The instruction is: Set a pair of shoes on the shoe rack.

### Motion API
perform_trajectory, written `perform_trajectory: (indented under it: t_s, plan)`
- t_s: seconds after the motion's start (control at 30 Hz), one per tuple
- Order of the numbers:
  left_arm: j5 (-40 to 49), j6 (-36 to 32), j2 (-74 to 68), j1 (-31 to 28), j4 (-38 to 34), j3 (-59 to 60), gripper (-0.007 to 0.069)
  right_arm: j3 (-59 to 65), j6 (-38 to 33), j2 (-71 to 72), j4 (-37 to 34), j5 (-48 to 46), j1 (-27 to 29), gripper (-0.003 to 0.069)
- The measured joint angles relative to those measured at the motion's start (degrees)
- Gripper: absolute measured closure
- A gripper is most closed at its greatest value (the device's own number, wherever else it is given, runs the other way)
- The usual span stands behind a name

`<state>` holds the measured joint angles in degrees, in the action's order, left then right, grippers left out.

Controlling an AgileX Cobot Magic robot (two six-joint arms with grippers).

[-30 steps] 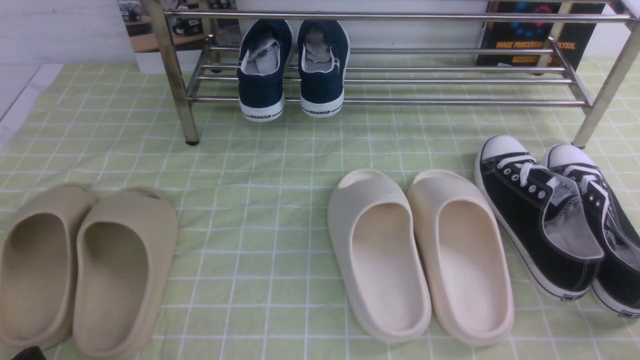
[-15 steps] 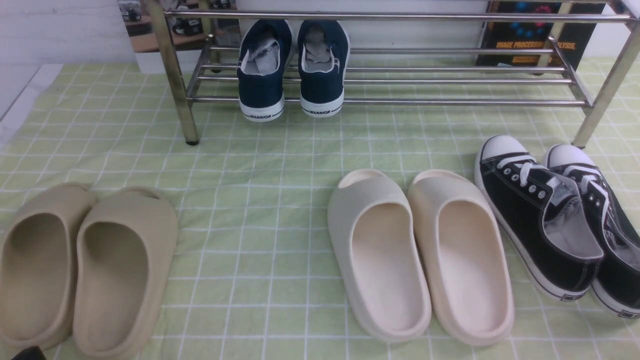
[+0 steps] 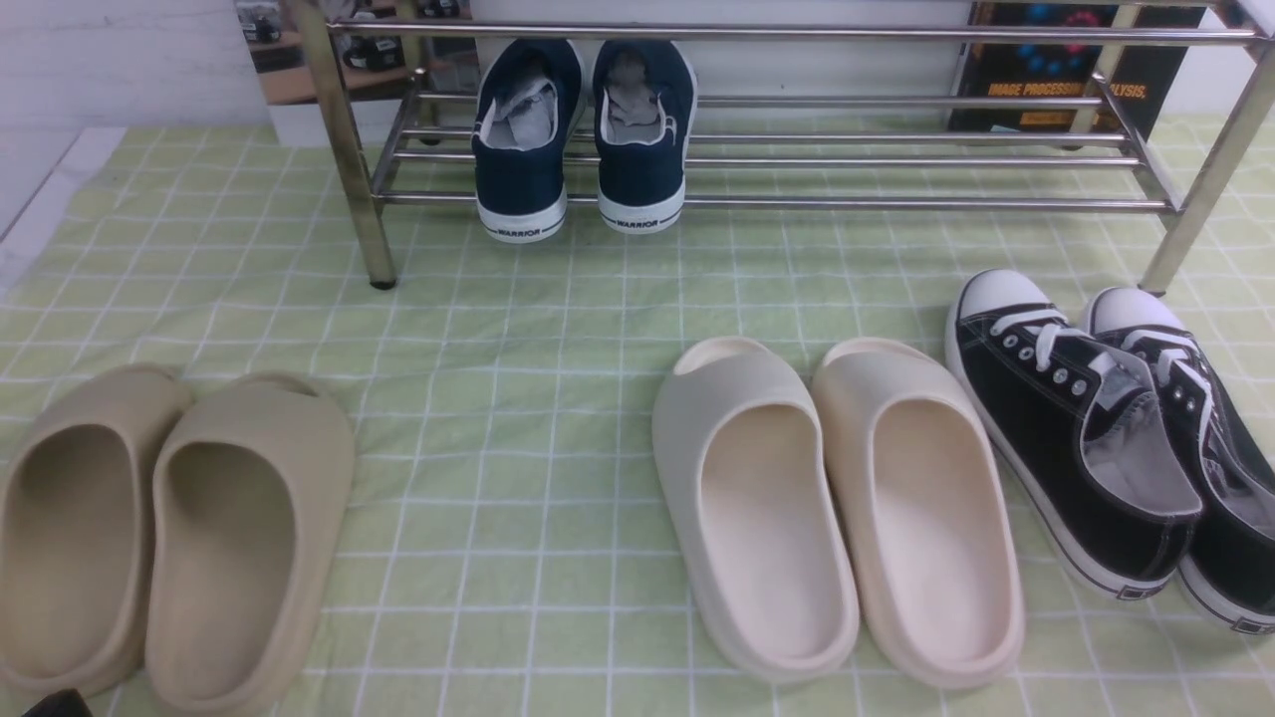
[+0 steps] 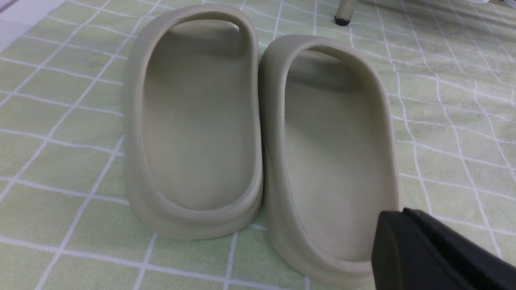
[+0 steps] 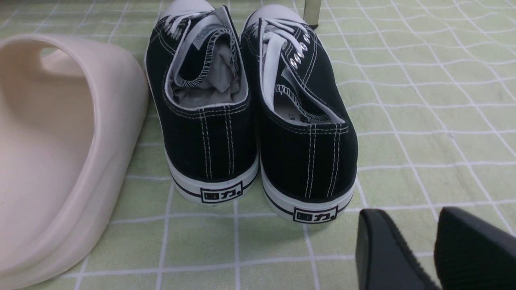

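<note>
Nothing had visibly moved since the earlier frame. The slim, dark left fingers [image 4: 399,237] were closed together on nothing, just beside the taupe foam slides [image 4: 201,121]. The dark, tapered right fingers [image 5: 379,241] stood apart with bare space between them. Ahead of these were the black canvas lace-up sneakers with white toe caps [image 5: 205,149], their heel labels reading 回力 in small boxes; the cream foam slides [image 3: 757,538] lay to their left.

Well beyond both sets of fingers, the two navy canvas slip-on sneakers with white soles [image 3: 528,179] sat side by side on the lower shelf of the low chrome-tube rack [image 3: 896,204]. Both heels read WARRIOR and jutted past the front bar. The placing looked done; the sensible step was to keep the fingers back. Had the pair needed straightening, a light, level push with closed fingers on each heel would have served, kept low so as not to catch the upper bar. Farthest from the fingers, behind the rack, a dark printed poster [image 3: 1056,70] read "IMAGE PROCESSING", its next word partly hidden before "LYSIS".
</note>
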<state>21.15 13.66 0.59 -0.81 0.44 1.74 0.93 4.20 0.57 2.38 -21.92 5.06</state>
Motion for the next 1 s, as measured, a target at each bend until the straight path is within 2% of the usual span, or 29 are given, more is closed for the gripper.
perform_trajectory:
  t_s: [1.0]
  plan:
    - [0.0, 0.0, 0.0, 0.0, 0.0, 0.0, 0.0617, 0.0, 0.0, 0.0, 0.0, 0.0, 0.0, 0.0419]
